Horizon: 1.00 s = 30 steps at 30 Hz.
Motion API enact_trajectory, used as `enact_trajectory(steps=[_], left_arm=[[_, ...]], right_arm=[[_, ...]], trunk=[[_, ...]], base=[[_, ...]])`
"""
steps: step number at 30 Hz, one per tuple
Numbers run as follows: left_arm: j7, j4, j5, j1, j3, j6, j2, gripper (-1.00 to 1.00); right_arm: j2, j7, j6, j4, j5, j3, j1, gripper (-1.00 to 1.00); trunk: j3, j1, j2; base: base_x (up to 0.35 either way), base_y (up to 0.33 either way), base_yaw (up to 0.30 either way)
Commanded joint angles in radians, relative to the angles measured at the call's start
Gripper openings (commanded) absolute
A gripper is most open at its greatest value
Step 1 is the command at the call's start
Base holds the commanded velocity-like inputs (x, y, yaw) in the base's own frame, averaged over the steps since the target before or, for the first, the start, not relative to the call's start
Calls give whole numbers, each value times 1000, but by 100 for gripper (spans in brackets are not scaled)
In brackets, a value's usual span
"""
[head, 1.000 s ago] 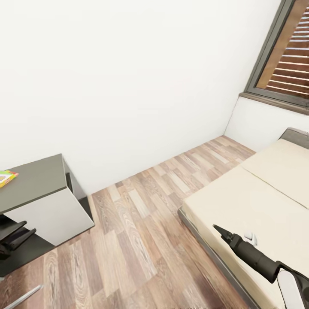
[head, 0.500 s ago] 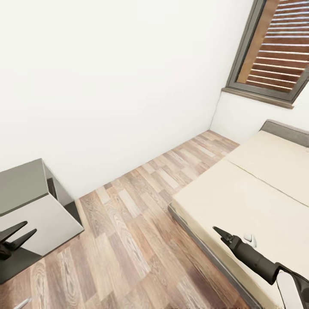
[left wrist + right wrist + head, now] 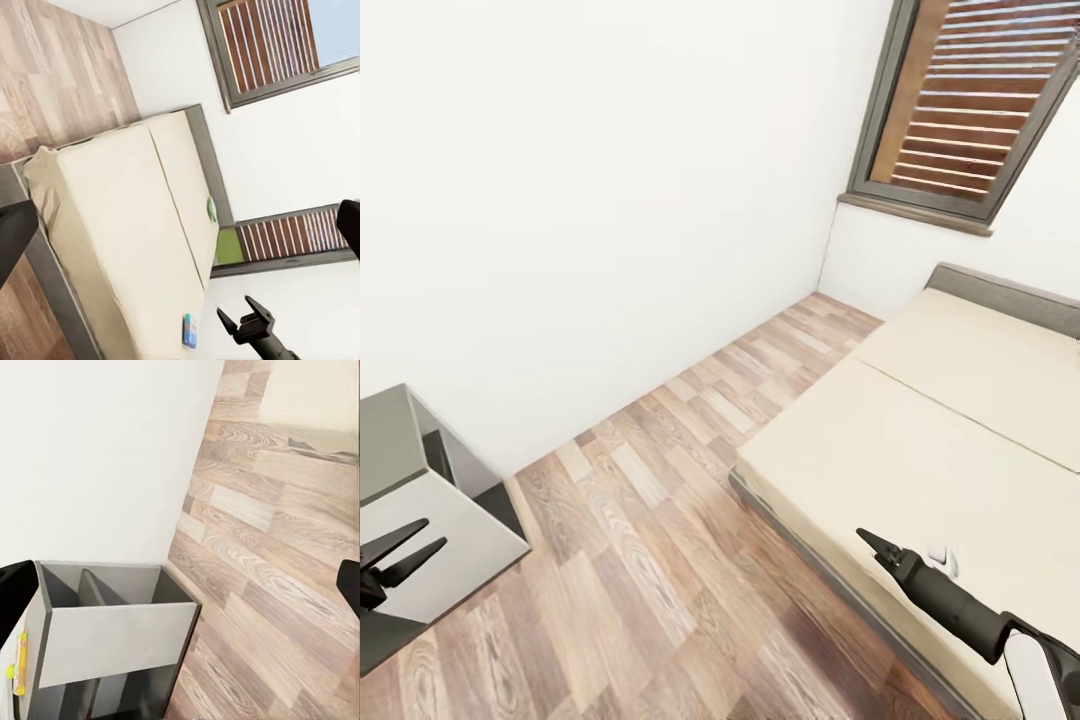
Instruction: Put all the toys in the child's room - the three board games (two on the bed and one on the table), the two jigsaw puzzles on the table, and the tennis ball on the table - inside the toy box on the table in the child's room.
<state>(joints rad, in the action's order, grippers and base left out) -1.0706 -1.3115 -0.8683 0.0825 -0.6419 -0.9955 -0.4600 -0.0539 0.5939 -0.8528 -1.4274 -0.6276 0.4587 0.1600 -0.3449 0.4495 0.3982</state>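
The right gripper (image 3: 880, 547) hangs over the near edge of the bed (image 3: 920, 450); its fingers look spread a little and hold nothing. The left gripper (image 3: 405, 548), at the far left beside the table (image 3: 390, 440), is open and also empty. In the left wrist view, one board game (image 3: 190, 330) lies flat on the mattress, and a second flat green thing (image 3: 211, 208) lies farther along, near the window wall. I judge the bed's games lie to the right, so the right arm is nearer to them.

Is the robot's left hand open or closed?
Open. The left gripper has its two black fingers spread in a V, with nothing between them.
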Motion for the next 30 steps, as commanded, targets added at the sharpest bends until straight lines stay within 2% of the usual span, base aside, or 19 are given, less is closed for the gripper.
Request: enact_trajectory(steps=[1, 7, 13, 17, 22, 30], left_arm=[[-2, 0, 0, 0, -1, -5, 0, 100], [-1, 0, 4, 0, -1, -4, 0, 100], [0, 0, 36, 0, -1, -4, 1, 100], [1, 0, 42, 0, 0, -3, 1, 100], [1, -1, 52, 1, 27, -2, 1, 100], [3, -2, 52, 1, 38, 39, 1, 100]], right_arm=[[0, 3, -6, 0, 0, 1, 1, 100], [0, 3, -6, 0, 0, 1, 1, 100], [0, 3, -6, 1, 0, 1, 1, 100], [0, 3, -6, 0, 0, 1, 1, 100], [0, 3, -5, 0, 0, 1, 1, 100], [0, 3, -5, -1, 0, 0, 1, 100]], trunk=[[-3, 0, 2], [-9, 0, 2], [-16, 0, 2], [-20, 0, 2], [-26, 0, 2], [-35, 0, 2]], base=[[0, 0, -211], [0, 0, -207], [0, 0, -188], [0, 0, -180], [0, 0, -178], [0, 0, -178]])
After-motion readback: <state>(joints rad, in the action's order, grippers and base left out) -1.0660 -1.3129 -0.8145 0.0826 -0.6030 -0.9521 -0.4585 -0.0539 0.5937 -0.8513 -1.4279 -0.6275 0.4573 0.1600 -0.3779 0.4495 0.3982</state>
